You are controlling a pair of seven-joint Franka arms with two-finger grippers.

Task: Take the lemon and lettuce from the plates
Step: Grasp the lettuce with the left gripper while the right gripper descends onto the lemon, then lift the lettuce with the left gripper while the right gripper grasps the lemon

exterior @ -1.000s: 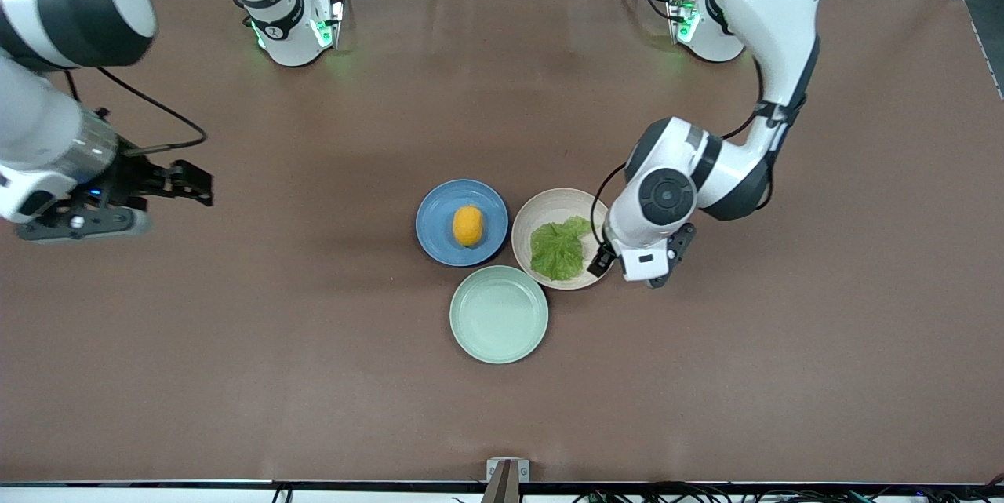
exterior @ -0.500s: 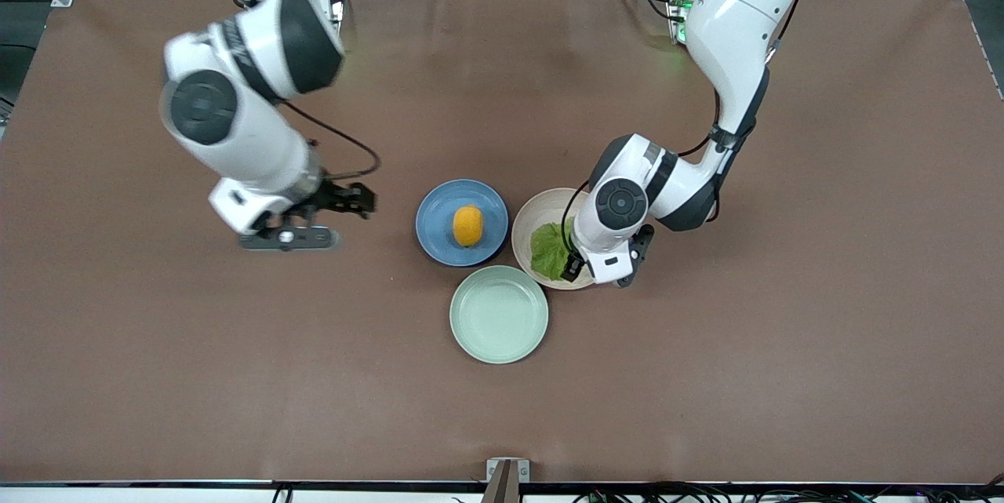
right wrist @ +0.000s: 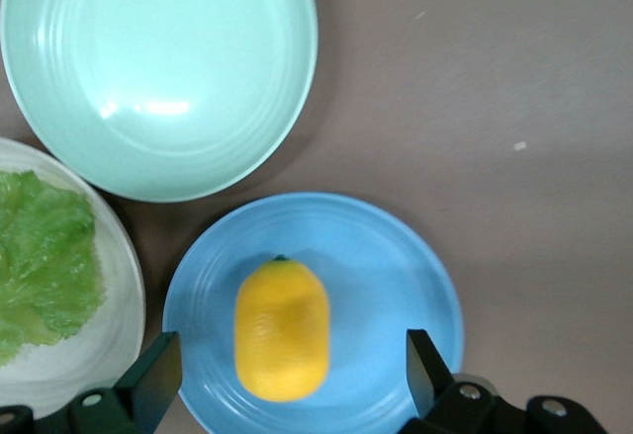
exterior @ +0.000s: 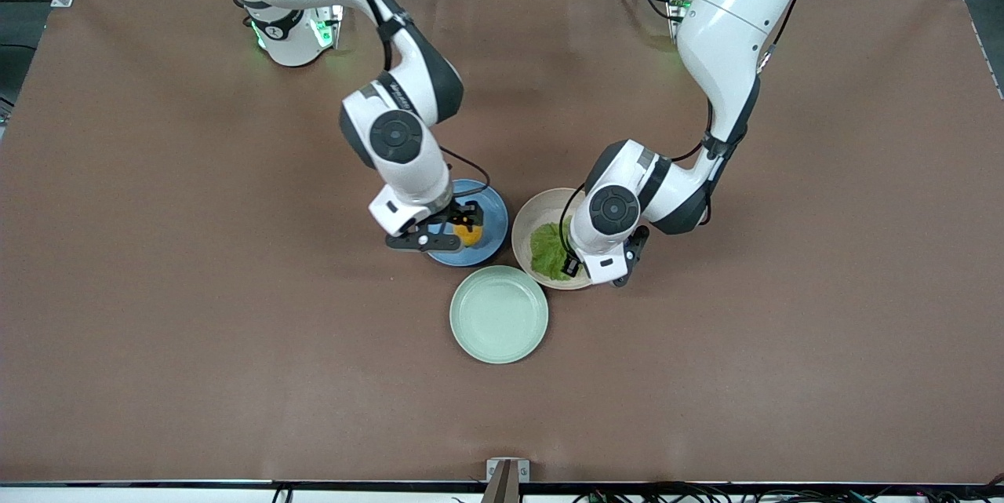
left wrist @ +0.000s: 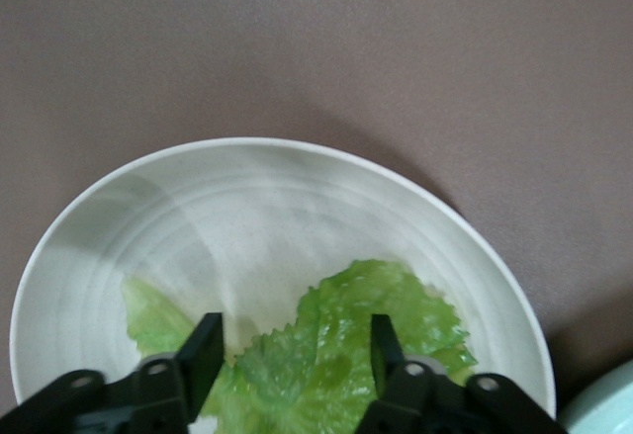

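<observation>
The lemon [exterior: 471, 235] lies on the blue plate [exterior: 490, 214]. My right gripper [exterior: 463, 224] hangs open just over it; in the right wrist view the lemon [right wrist: 282, 329] sits between the spread fingers of the gripper [right wrist: 292, 370] on the blue plate [right wrist: 396, 266]. The lettuce [exterior: 547, 252] lies flat on the beige plate [exterior: 532, 209]. My left gripper [exterior: 584, 256] is open over that plate and hides part of the leaf. In the left wrist view the gripper [left wrist: 294, 355] straddles the lettuce [left wrist: 341, 350] low over the plate [left wrist: 297, 145].
An empty mint-green plate [exterior: 499, 315] stands nearer the front camera, touching both other plates; it also shows in the right wrist view [right wrist: 158, 68]. Brown table mat [exterior: 235, 346] lies all around.
My right arm swung in from the right arm's end of the table and came down over the lemon. My left gripper moved over the beige plate and lowered onto the lettuce.
</observation>
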